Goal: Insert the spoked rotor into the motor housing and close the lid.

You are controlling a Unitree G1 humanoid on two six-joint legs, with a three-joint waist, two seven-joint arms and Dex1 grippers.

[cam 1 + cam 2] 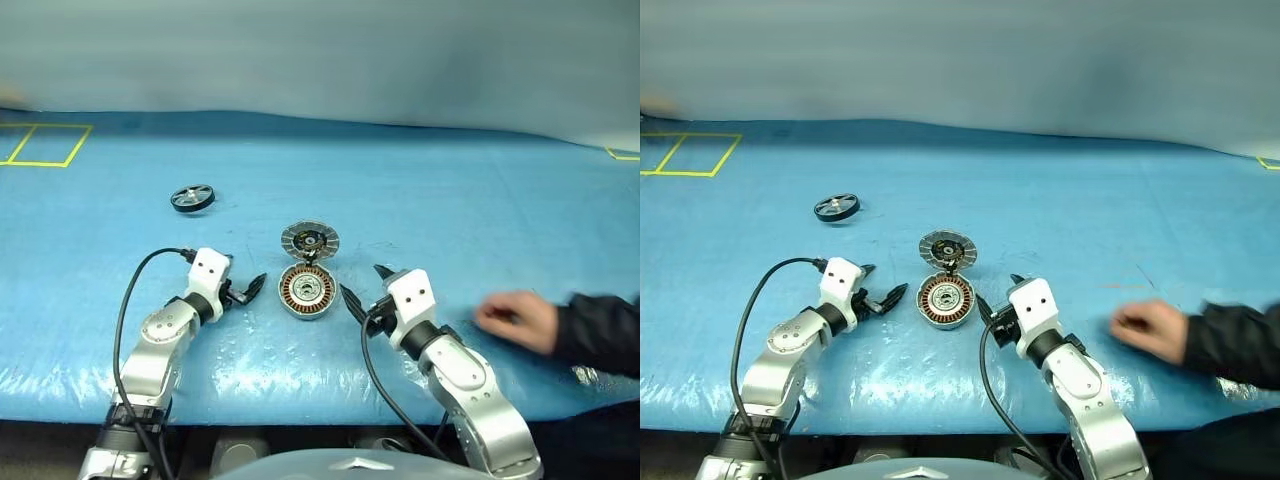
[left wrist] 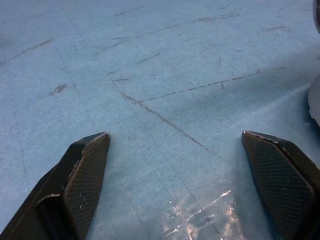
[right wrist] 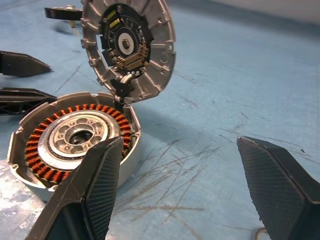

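Head view: motor housing point(image 1: 307, 292) on the blue desk point(image 1: 450, 200), lid point(image 1: 309, 241) hinged up – spoked rotor point(image 1: 192, 198) well apart, far left. Left claw point(image 1: 246, 290) and right claw point(image 1: 361, 287) flank the housing. Wrist views: both claws spread, empty.

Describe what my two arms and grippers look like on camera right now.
Both arms have silver-grey links and white wrist blocks. The left gripper and right gripper each carry two black pointed fingers with cross-hatched pads. A black cable loops along each arm.
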